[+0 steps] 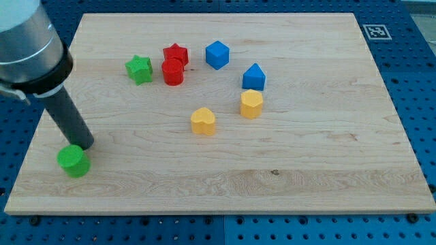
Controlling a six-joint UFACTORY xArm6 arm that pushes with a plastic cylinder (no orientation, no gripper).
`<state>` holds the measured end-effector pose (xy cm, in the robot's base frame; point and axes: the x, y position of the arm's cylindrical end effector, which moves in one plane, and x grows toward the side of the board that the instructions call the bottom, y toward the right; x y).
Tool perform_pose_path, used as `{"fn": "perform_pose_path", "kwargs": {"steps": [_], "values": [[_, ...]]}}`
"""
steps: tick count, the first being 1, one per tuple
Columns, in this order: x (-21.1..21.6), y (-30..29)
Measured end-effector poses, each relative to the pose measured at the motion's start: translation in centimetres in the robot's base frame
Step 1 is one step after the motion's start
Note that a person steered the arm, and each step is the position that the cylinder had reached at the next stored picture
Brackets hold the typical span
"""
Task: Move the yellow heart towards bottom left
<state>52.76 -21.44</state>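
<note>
Item: yellow heart. Located near the middle of the worktop, slightly toward its left edge; just beside it, on the right-edge side, a second yellow block of roughly hexagonal form is found, apart from it.

Tool: a plain rod with no jaws, so nothing is held and no opening can be stated. My tip is set near the bottom-left corner, touching or almost touching the green block; contact cannot be told.

Other entries: green star, red star, red cylinder, two blue blocks, all toward the top edge.

Step in hand, judged: the tip is to be carried round to the heart's upper-right side, between it and the second yellow block, without that block being nudged. The push is best aimed through the heart's centre toward the bottom-left corner, so that spinning off is avoided.

Hidden: the tip's very end is partly masked by the green block; the arm is cut off at the view's top left.
</note>
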Motion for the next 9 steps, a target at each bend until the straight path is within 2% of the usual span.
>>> {"fn": "perform_pose_path", "kwargs": {"steps": [1, 2, 4, 5, 6, 7, 9], "values": [[1.5, 0.0], [1.2, 0.5], [-7.9, 10.0], [-9.1, 16.8], [-8.1, 21.8], [-8.0, 21.6], [-5.8, 17.4]]}}
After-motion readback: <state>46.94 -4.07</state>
